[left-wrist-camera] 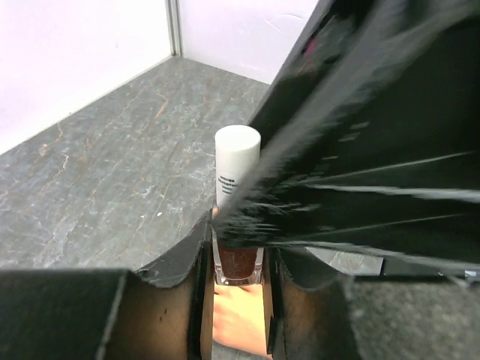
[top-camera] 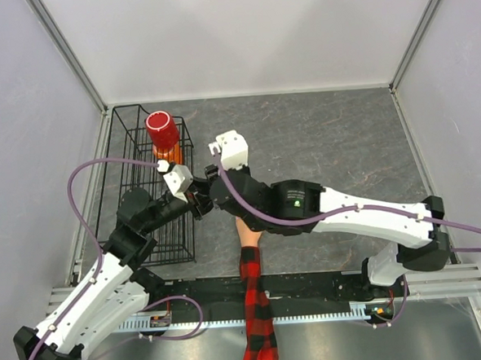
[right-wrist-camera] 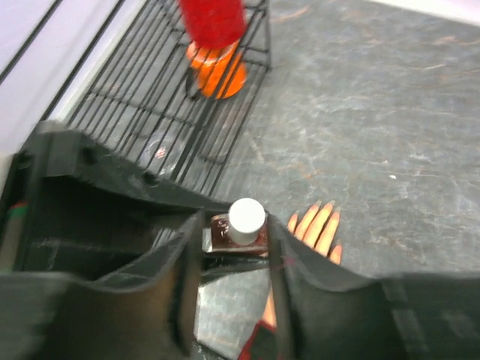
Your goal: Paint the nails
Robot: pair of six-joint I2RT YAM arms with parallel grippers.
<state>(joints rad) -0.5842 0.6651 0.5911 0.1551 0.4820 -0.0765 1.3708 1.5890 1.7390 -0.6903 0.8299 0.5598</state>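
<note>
Toward the middle of the worktop (top-camera: 336,141): clamps the polish bottle (left-wrist-camera: 238,264) in the left hand (left-wrist-camera: 238,244), brackets its white cap (right-wrist-camera: 247,216) with the right hand (right-wrist-camera: 234,244), grip not discernible. Leaves cap on and nails (right-wrist-camera: 319,214), well below the bottle, apparently unpainted.

White-capped polish bottle (left-wrist-camera: 238,161) seemingly clamped in left gripper (left-wrist-camera: 238,264); mannequin hand (left-wrist-camera: 237,316) below.

The nails (right-wrist-camera: 328,208) are capping peach fingers (right-wrist-camera: 318,226) lying splayed on the grey table (right-wrist-camera: 390,112); too blurred for colour.
</note>
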